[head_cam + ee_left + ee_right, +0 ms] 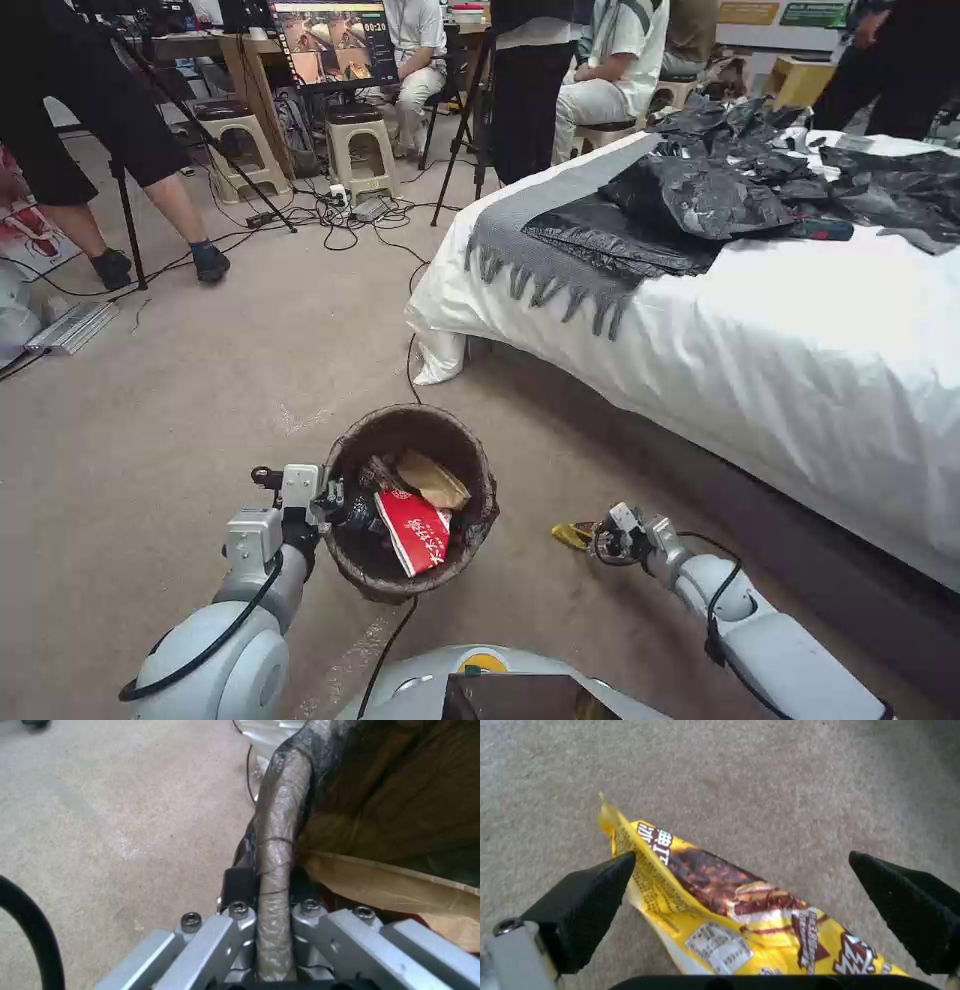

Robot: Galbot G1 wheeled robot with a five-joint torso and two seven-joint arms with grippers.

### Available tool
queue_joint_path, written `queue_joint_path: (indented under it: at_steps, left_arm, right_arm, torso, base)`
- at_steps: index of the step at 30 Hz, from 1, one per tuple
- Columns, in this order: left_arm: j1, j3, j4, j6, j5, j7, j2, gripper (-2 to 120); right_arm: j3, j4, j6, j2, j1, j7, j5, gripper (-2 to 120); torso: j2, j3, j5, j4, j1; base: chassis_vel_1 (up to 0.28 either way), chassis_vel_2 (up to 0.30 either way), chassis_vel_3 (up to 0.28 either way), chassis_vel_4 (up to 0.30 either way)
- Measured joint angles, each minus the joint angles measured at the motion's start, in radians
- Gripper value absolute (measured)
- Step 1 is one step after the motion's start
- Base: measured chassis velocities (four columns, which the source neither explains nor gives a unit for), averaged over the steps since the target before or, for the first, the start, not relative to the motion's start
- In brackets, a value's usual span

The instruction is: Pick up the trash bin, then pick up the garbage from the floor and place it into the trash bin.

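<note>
floor (760, 768): matt, nubbly beige carpet | snack wrapper (740, 907): glossy printed yellow-brown foil | trash bin (412, 430): thin dark plastic liner, creased, wrapped over rim | left pincer (272, 922): brushed grey metal, bolted | right pincer (740, 900): matt black ribbed pads | bed (800, 360): smooth white cloth

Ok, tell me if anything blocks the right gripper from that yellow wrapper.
Nothing visible does. The right gripper hangs open directly over the yellow wrapper on the carpet, one finger on each side of it. The left gripper holds the trash bin by its rim nearby.
</note>
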Motion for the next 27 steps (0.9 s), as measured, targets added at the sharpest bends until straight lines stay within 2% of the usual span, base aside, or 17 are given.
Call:
queue_joint_path:
  at_steps: [18,27]
  left_arm:
    - [-0.001,-0.001,0.0,0.0,0.0,0.001,0.002,2]
    - [-0.006,0.0,0.0,0.0,0.0,0.001,0.004,2]
  right_arm:
    - [-0.056,-0.134,-0.008,0.025,0.095,-0.038,-0.019,100]
    - [-0.052,-0.144,0.001,0.029,0.087,-0.039,-0.025,100]
  torso:
    - [0.0,0.0,0.0,-0.0001,0.0]
    - [0.0,0.0,0.0,-0.0002,0.0]
  base:
    - [0.0,0.0,0.0,0.0]
    - [0.0,0.0,0.0,0.0]
